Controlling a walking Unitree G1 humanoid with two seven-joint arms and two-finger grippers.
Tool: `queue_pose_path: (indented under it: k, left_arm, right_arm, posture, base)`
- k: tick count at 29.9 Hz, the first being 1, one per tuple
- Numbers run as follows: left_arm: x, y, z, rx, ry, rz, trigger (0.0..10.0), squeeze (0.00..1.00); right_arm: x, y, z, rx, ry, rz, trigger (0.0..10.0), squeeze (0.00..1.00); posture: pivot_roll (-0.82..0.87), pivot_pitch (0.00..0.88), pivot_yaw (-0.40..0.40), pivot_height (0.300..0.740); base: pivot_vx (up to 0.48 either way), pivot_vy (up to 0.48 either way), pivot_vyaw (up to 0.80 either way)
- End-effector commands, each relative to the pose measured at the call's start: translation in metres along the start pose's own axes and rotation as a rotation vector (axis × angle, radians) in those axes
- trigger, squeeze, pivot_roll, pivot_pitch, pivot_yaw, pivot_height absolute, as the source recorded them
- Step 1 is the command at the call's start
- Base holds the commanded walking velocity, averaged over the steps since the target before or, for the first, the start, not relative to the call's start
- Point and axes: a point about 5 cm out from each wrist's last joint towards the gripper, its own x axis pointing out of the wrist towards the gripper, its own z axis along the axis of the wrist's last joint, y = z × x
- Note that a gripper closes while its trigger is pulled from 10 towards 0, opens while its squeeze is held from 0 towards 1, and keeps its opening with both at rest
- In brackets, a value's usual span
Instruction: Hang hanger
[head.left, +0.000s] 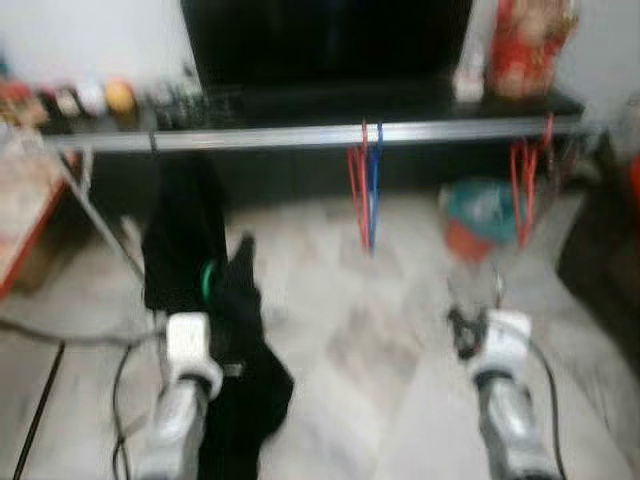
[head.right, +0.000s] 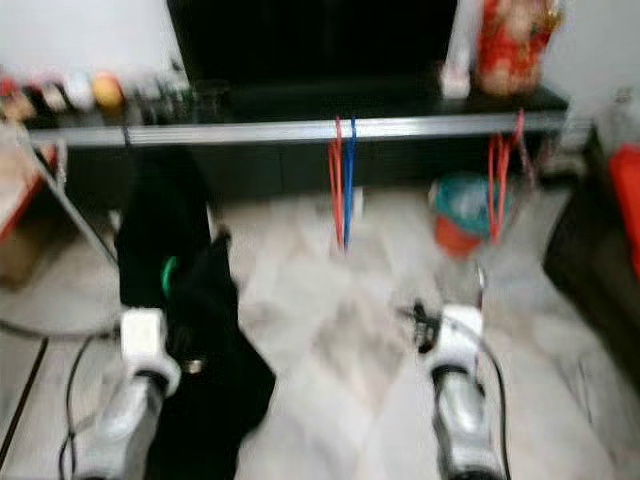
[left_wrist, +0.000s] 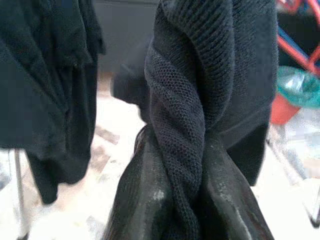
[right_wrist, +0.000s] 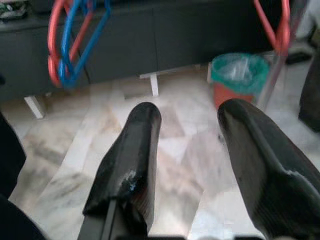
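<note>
- A black knitted garment (left_wrist: 200, 100) is clamped between the fingers (left_wrist: 145, 200) of the left gripper (head.left: 215, 335), and it is held up in front of the robot, well apart from the rail.
- A small green part (head.left: 207, 283), probably of a hanger, is seen at the top of this garment; how the hanger sits inside cannot be told, because the head views are blurred.
- A silver rail (head.left: 300, 135) is seen across the room, and another dark garment (head.left: 180, 230) is already hung near its left end.
- Red and blue empty hangers (head.left: 366, 185) are hung at the middle of the rail, and red hangers (head.left: 528, 180) near its right end.
- The right gripper (right_wrist: 187, 145) is held high over the marble floor (head.left: 350, 330), with its fingers apart and nothing between them.
- The task is judged as not finished: the held garment is not yet brought to the rail, and the approach and the hooking are left to be done.
</note>
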Motion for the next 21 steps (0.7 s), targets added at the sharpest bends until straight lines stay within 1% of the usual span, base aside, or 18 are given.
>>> queue_pose_path:
  k: [1, 12, 17, 21]
  left_arm:
    - [0.0003, 0.0105, 0.0064, 0.025, -0.019, 0.023, 10.0, 0.00]
    - [0.0014, 0.0104, 0.0075, 0.033, -0.021, 0.025, 10.0, 0.00]
    - [0.0020, 0.0093, 0.0076, 0.039, -0.019, 0.021, 10.0, 0.00]
    - [0.0014, 0.0100, 0.0072, 0.025, -0.020, 0.024, 10.0, 0.00]
  right_arm:
    - [0.0015, 0.0078, 0.0017, 0.016, -0.008, 0.016, 10.0, 0.00]
    - [0.0028, 0.0052, 0.0033, 0.017, -0.009, 0.006, 10.0, 0.00]
    - [0.0033, 0.0053, 0.0039, 0.016, -0.009, 0.007, 10.0, 0.00]
    - [0.0038, 0.0042, 0.0043, 0.014, -0.008, 0.007, 10.0, 0.00]
  posture:
    - [-0.08, 0.000, 0.017, 0.740]
    - [-0.07, 0.000, 0.012, 0.740]
    - [-0.07, 0.000, 0.009, 0.740]
    - [-0.07, 0.000, 0.005, 0.740]
  base:
    - [0.349, 0.000, 0.00]
    - [0.340, 0.000, 0.00]
    - [0.000, 0.000, 0.00]
    - [0.000, 0.000, 0.00]
